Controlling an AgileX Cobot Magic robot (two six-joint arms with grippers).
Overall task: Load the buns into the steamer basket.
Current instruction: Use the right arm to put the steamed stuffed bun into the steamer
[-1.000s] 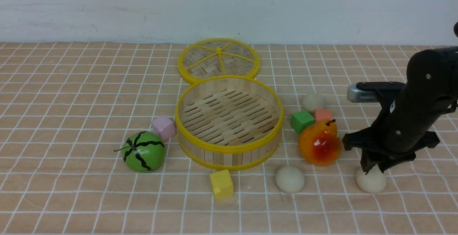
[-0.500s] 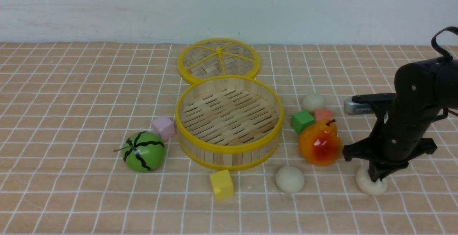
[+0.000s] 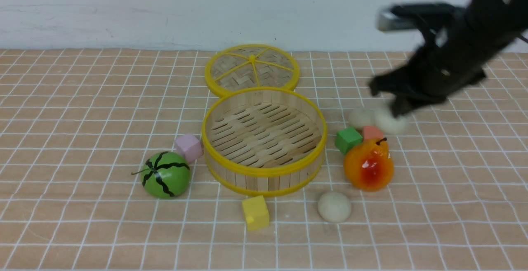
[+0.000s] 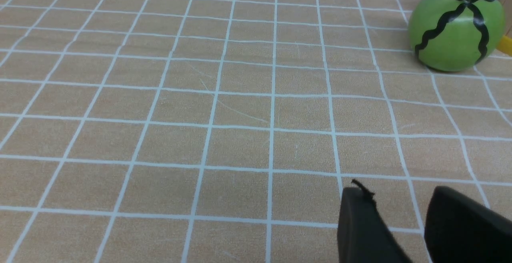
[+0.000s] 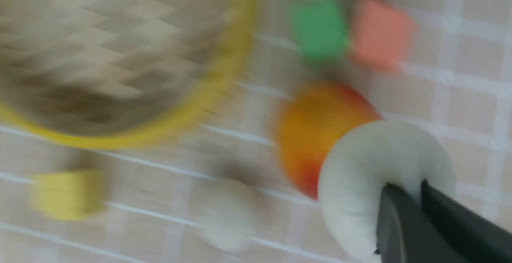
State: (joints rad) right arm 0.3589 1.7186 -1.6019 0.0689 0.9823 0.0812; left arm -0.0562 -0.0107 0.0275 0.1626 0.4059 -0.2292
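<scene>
Right pincer [image 3: 398,112] clamped on one bun [image 3: 390,124], carried in the air right of the steamer basket [image 3: 264,173]. A second ago it stood wide over that bun on the table [image 3: 82,221], front-right of the basket. Basket: bare slats only. Second bun [image 3: 361,117] lies right of the basket, third bun [image 3: 334,207] at its front-right. Left pincer [image 4: 396,191]: tips slightly apart, holding nothing.

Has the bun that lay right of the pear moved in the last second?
Yes. The bun, gripped by the right end effector, has been lifted and carried left; it now shows above the unmoved pear.
</scene>
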